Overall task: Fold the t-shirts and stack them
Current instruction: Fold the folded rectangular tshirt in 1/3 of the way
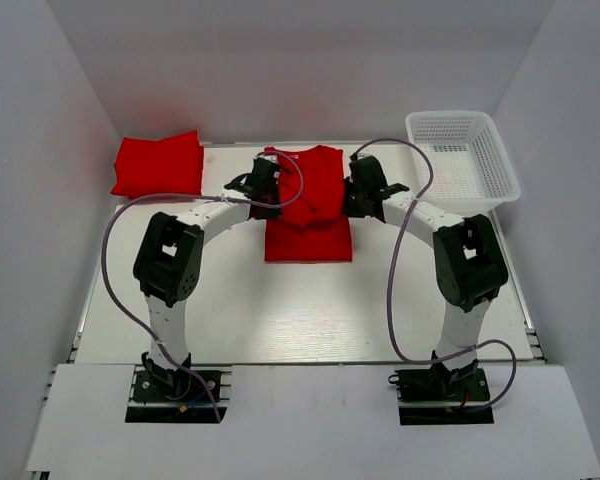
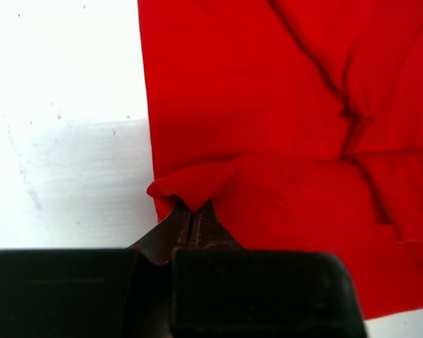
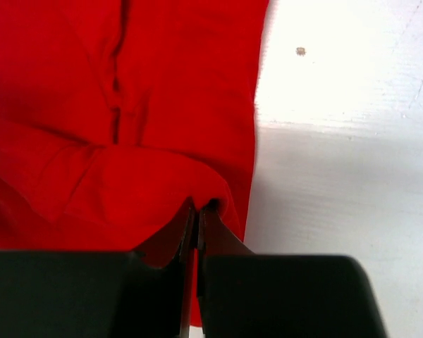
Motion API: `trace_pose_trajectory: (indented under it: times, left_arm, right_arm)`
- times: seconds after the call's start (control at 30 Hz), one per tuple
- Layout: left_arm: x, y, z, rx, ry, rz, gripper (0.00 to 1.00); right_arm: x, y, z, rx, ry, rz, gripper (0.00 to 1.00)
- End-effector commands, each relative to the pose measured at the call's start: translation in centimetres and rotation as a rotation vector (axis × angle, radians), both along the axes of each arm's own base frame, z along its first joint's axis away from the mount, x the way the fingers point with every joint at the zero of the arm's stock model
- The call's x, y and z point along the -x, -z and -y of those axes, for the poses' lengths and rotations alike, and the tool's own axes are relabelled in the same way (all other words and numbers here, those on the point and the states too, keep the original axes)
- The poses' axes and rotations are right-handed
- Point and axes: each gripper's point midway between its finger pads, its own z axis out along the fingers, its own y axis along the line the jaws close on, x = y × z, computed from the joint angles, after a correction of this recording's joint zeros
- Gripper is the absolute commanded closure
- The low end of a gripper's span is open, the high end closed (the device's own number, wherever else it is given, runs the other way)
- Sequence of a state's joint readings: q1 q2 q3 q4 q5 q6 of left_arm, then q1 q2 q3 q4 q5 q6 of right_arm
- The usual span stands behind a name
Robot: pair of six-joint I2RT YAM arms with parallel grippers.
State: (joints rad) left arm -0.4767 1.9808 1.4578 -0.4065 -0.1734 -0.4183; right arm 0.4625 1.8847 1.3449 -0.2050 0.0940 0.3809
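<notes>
My left gripper (image 2: 194, 210) is pinched tight on the left edge of a bright red fabric t-shirt (image 1: 308, 215). A small fold of cloth bulges up just past the fingertips, which press together with only fabric between them. My right gripper (image 3: 199, 208) is clamped the same way on the shirt's right edge, with a rounded fold of cloth rising beyond its tips. The shirt lies in the middle of the white table (image 1: 280, 320), towards the far side, between my two wrists. Its far part is rumpled and doubled over between the two grips, while its near part lies flat as a neat rectangle. A second red t-shirt (image 1: 159, 165), folded, rests at the far left corner, well apart from the first. A white plastic mesh basket (image 1: 462, 160) sits at the far right — apart from both shirts.
</notes>
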Motion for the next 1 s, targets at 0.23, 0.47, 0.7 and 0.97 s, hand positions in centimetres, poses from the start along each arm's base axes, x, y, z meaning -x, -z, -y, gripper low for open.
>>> trace_pose_trajectory:
  times: [0.23,0.47,0.7,0.97]
  left_arm:
    - [-9.2,-4.7,-0.5,0.078,-0.051,0.084,0.23]
    - [-9.5,-10.1,-2.6,0.116,-0.088,0.135,0.00]
    - [0.5,-7.3,-3.3,0.153,0.024,0.062,0.00]
    - [8.2,-0.4,-2.4,0.202,0.149,-0.075,0.00]
  right_arm:
    - [-9.9,-4.8,0.2,-0.026,0.065,0.157,0.21]
    - [-8.4,-7.4,0.6,-0.019,0.011,0.139,0.10]
    - [1.1,-5.7,1.2,-0.106,-0.104,0.066,0.10]
    - [8.7,-0.7,2.9,-0.137,-0.150,-0.033,0.10]
